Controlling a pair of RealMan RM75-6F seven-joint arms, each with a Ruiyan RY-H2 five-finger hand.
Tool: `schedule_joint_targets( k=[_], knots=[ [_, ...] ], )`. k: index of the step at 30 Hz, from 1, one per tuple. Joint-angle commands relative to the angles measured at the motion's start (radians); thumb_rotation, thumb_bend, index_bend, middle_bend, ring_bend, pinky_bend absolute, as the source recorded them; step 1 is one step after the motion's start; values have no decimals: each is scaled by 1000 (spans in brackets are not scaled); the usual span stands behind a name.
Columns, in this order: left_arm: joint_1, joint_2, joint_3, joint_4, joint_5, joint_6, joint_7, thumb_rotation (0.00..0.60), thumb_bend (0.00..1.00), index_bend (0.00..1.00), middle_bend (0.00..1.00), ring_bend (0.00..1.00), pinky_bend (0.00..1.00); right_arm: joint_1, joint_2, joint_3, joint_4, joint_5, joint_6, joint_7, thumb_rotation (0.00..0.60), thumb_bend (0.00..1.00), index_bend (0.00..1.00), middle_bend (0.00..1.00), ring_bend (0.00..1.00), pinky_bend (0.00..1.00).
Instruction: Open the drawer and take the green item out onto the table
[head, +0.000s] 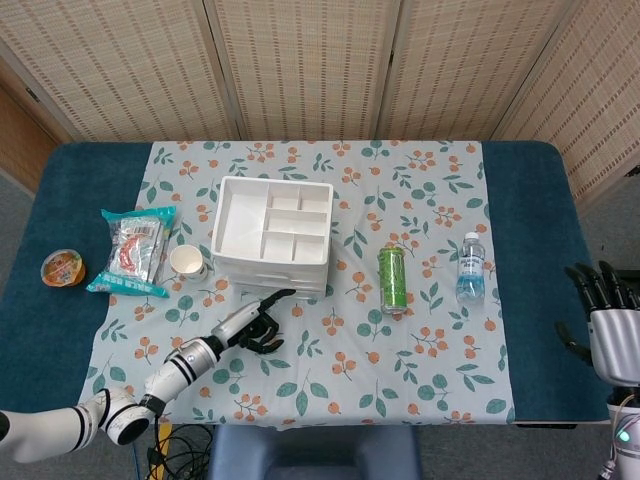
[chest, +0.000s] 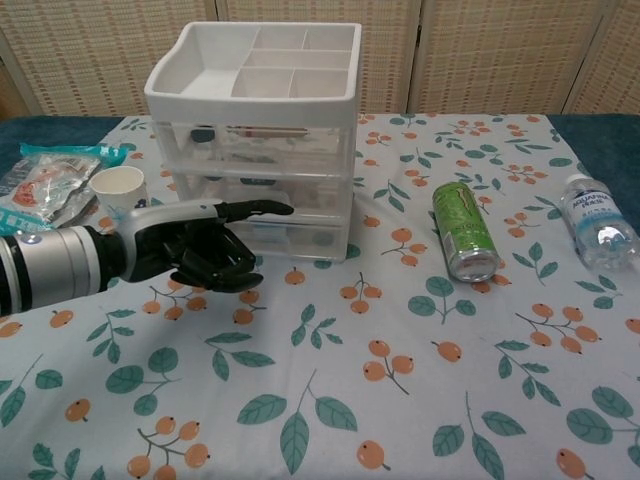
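Opening the drawer is the step in hand, and none of the drawers of the white drawer unit (chest: 262, 150) is pulled out yet. The unit stands on the floral cloth (chest: 330, 400) of the bench (head: 540, 250), left of centre, with three clear-fronted drawers under an open divided tray. What lies inside shows only dimly through the fronts, so I cannot tell which drawer holds the green item. A green can (chest: 464, 231) lies on its side on the cloth to the right of the unit, well outside it.

To do this well, one extended finger should hook under the lip or handle of the chosen drawer front, then pull straight toward the robot. The unit looks light, so a slow pull, or a steadying touch from the other hand, would likely keep it from sliding.

The left hand (chest: 205, 252) sits low before the unit's lower drawers. One finger reaches forward to the drawer fronts; whether it touches them I cannot tell. The other fingers are curled under, and it holds nothing. The right hand (head: 610, 320) hangs at the far right edge, off the bench, fingers spread and empty.

A paper cup (chest: 119, 187), a snack packet (head: 135, 250) and a water bottle (chest: 598, 225) are around
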Motion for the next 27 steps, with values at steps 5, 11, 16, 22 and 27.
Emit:
schedule_joint_targets(
  k=[5,11,16,22,27],
  knots=[
    [20,-16,-30,5,-76,-10,59,600,378,0,830,983,1000,-2,3,2,-3,-4,9,-1,600,302,133,147,104,183],
    [35,-22,-37,0,-102,-13,80,600,379,0,830,983,1000,-4,0,1,-2,-1,11,-3,600,303,132,147,104,183],
    [45,-37,-48,-1,-115,-9,78,600,379,0,830,983,1000,-6,0,1,-1,-1,13,-7,600,303,132,147,104,183],
    [51,-62,-58,-7,-101,-6,30,600,379,0,830,983,1000,-14,0,0,0,1,23,-7,600,303,133,147,104,183],
    [46,-90,-63,19,-86,-11,-3,600,379,0,830,983,1000,-24,7,2,-3,7,36,-5,600,303,132,147,104,183]
  ],
)
